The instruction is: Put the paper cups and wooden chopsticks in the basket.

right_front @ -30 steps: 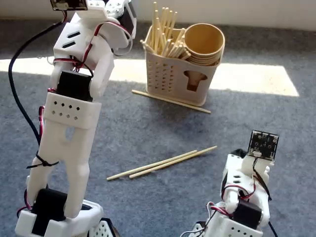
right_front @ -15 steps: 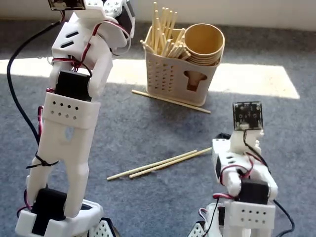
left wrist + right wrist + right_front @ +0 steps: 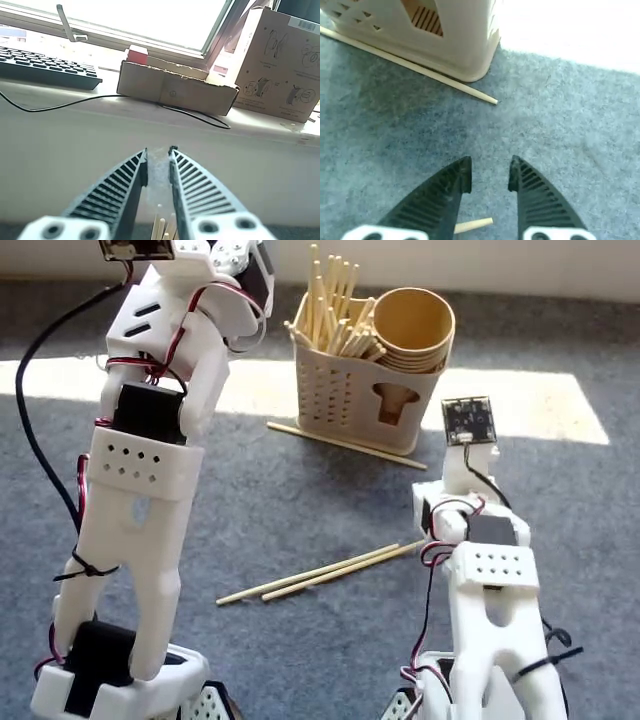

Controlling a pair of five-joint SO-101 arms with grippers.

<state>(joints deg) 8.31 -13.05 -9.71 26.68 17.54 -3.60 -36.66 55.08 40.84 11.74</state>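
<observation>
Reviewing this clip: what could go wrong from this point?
The right gripper is open near one end of the two loose chopsticks; closing there may catch only one or flick them. The single chopstick lies against the basket wall, so grasping it could nudge the basket.

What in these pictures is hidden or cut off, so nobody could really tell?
1. Paper cups, high view: the basket wall hides the stack, so no count.
2. Loose chopstick pair, high view: the right arm covers its far end.
3. Chopstick tips, left wrist view: the bottom edge cuts them off.
</observation>
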